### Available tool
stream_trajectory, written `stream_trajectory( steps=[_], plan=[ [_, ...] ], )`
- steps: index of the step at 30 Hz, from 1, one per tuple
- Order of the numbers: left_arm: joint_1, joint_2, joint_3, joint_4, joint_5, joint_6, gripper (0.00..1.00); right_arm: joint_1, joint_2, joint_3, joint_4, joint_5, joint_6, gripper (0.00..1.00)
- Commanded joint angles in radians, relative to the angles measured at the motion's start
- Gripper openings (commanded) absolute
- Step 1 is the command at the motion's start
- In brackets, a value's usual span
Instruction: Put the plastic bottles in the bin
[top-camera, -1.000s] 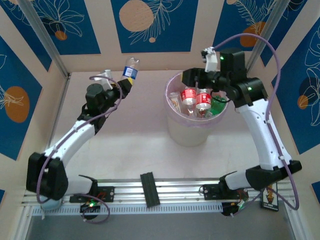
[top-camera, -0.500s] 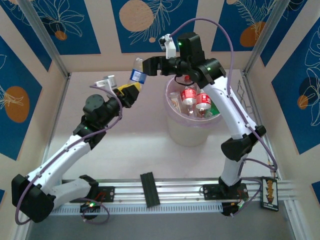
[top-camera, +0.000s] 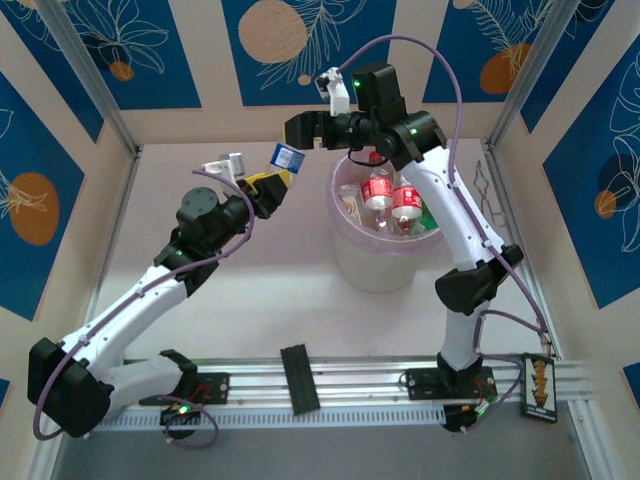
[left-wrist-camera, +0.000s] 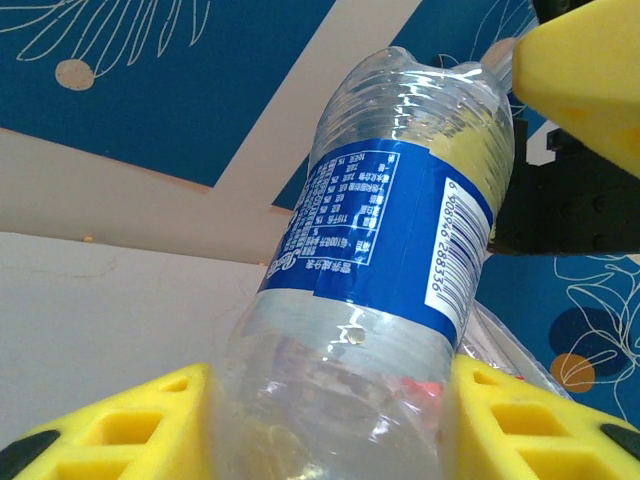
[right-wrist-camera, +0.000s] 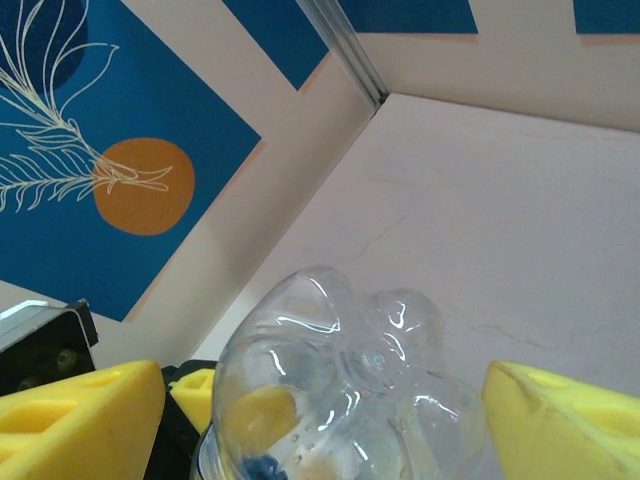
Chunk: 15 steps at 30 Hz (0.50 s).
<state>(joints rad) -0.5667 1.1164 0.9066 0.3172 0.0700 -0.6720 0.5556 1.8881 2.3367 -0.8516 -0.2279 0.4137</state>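
Seemingly light, crushable bottle (top-camera: 286, 157), at bin's (top-camera: 372, 262) ten o'clock, is clenched by left end effector (top-camera: 270, 187); stiffer base flanked by released right end effector (top-camera: 297, 131).

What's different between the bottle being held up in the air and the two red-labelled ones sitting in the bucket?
The held bottle has a blue label; the two red-labelled bottles wear red ones. The held bottle is up in the air, off to one side of the bin, pinched in the left gripper; the red-labelled ones lie loose inside the bin. All are clear plastic.
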Motion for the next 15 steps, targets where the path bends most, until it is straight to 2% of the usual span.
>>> stream_trajectory(
  steps=[1, 6, 12, 15],
  plan=[
    [-0.011, 0.003, 0.044, 0.054, 0.018, 0.024, 0.38, -0.011, 0.028, 0.036, -0.037, -0.049, 0.024, 0.84],
    [-0.012, 0.003, 0.046, 0.054, 0.016, 0.031, 0.38, -0.019, 0.053, 0.069, -0.052, -0.048, 0.030, 0.85],
    [-0.014, 0.023, 0.067, 0.047, 0.032, 0.038, 0.38, -0.020, 0.051, 0.075, -0.039, -0.079, 0.034, 0.72],
    [-0.015, 0.031, 0.079, 0.039, 0.033, 0.039, 0.42, -0.022, 0.044, 0.075, -0.035, -0.079, 0.030, 0.63]
  ],
)
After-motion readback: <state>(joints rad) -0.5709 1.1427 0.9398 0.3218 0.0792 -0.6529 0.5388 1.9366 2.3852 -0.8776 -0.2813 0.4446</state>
